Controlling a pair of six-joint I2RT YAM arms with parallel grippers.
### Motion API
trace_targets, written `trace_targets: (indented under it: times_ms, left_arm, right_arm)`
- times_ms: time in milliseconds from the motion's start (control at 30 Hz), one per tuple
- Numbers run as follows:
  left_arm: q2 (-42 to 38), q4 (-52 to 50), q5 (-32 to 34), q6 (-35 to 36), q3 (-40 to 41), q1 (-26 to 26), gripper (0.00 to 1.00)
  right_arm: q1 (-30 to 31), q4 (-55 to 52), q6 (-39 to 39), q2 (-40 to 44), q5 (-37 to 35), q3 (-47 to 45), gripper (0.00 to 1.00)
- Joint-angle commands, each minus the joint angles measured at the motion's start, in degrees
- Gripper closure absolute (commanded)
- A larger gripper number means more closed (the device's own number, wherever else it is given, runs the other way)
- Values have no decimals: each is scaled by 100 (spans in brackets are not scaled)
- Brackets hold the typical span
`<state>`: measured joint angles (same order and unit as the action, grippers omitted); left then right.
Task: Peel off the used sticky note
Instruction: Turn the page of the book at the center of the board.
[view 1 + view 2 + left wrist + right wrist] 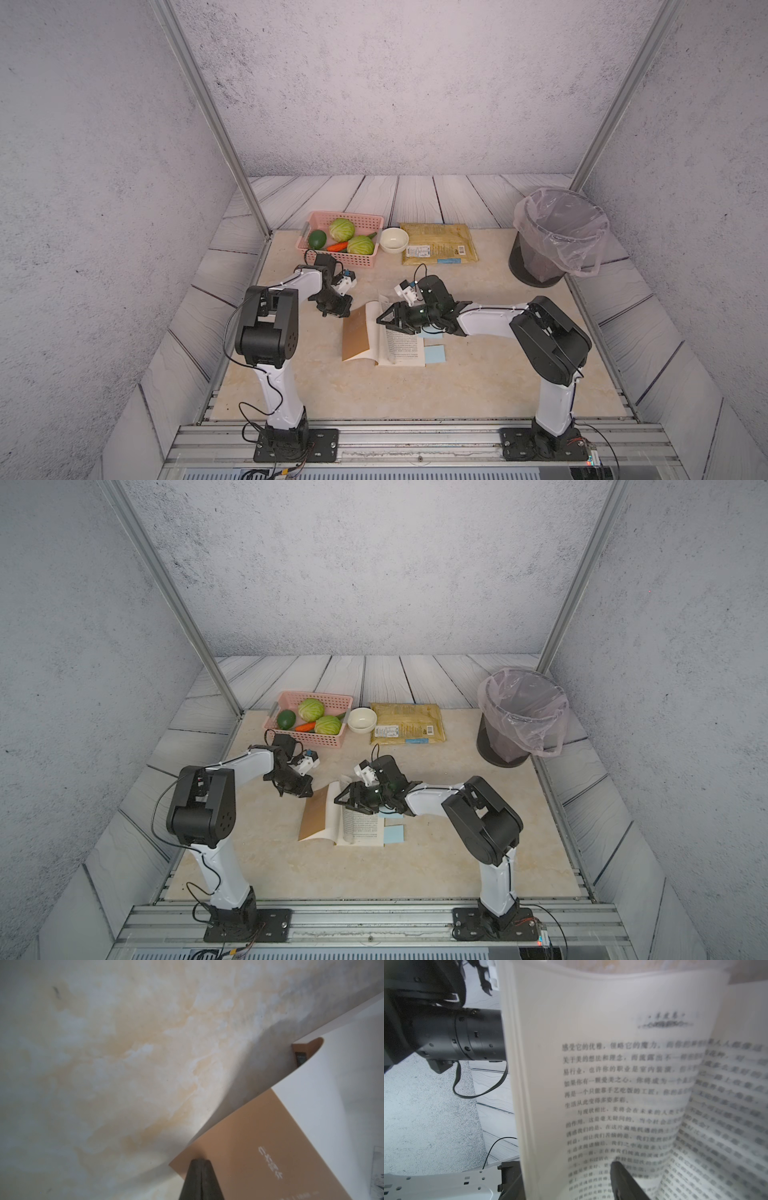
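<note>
L end effector (pixel 347 311) clenched on the cover (pixel 355 336) at the book's (pixel 401 349) 9 o'clock, R end effector (pixel 388 321) released astride loose pages, blue sticky note (pixel 435 354) at 3 o'clock; risk looked like pages flopping down & burying it.

Pale-blue square sticky note (pixel 434 354) flat against open book (pixel 407 351) (page-edge side)

At the matt black fingers (pixel 194 1180) of the left gripper (pixel 200 1162), the book cover (pixel 259 1147) is smooth tan card. The tabletop (pixel 124 1064) beyond them is marbled and faintly glossy. Against a finger (pixel 623 1178) of the right gripper (pixel 384 320), the pages (pixel 591 1084) are matt white paper.
</note>
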<state>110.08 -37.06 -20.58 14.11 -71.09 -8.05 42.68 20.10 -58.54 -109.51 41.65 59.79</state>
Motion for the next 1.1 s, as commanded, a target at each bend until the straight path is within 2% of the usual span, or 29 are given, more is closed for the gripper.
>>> trace_targets:
  times_ms: [0,133,267,400,600,733,1067]
  left_arm:
    - [95,-73,19,39,45,-9,96]
    - [94,-67,19,39,51,-3,96]
    - [93,-65,18,39,51,-7,96]
    - [92,-64,10,39,51,-8,96]
    - [99,-73,114,48,35,-6,96]
    - [114,-120,302,72,-33,50,92]
    - [-108,-425,506,203,-380,199,88]
  right_arm:
    - [65,433,-181,-149,61,-49,40]
    - [58,678,-238,-267,10,-148,40]
    - [57,1519,-652,-462,188,-292,34]
    - [57,2026,-961,-617,277,-297,33]
    - [57,2227,-1115,-759,322,-220,33]
    - [57,2524,-1352,-811,356,-181,33]
    - [61,2449,-1326,-687,343,-264,33]
